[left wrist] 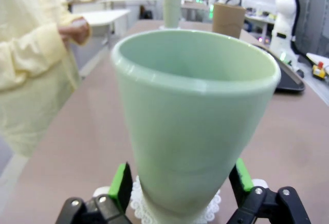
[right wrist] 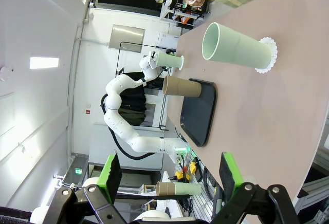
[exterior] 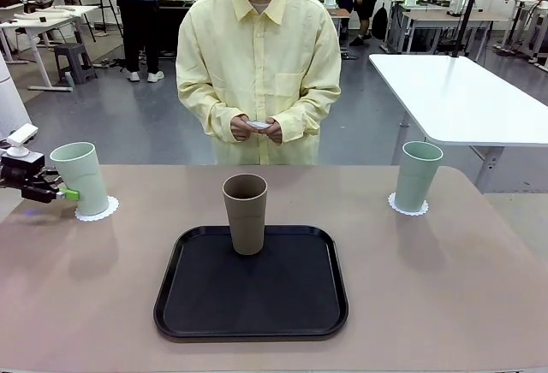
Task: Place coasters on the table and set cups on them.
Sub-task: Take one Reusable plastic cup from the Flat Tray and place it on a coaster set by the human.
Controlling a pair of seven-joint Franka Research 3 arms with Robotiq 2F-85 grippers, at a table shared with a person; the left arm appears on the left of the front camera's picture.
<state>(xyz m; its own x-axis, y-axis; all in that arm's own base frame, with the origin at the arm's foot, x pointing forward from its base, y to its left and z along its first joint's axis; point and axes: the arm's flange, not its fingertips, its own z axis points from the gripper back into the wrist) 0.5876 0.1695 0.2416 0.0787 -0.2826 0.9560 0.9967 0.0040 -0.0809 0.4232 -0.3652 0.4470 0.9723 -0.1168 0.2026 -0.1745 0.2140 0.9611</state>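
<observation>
Left tool (left wrist: 181, 179) is straddling the mint cup (left wrist: 193, 111) low down, grip unclear. Cup is standing on its coaster (left wrist: 140, 203) at the tabletop's (left wrist: 77, 147) left side. It's looking light, stiff and slick, so probably best held low and gently.

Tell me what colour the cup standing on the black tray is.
The cup on the tray is brown-taupe, clearest in the front view.

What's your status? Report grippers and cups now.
Left gripper straddling green cup on its coaster, grip unclear. Right gripper open, empty. Brown cup on tray, no coaster under it. Person holds white item.
</observation>
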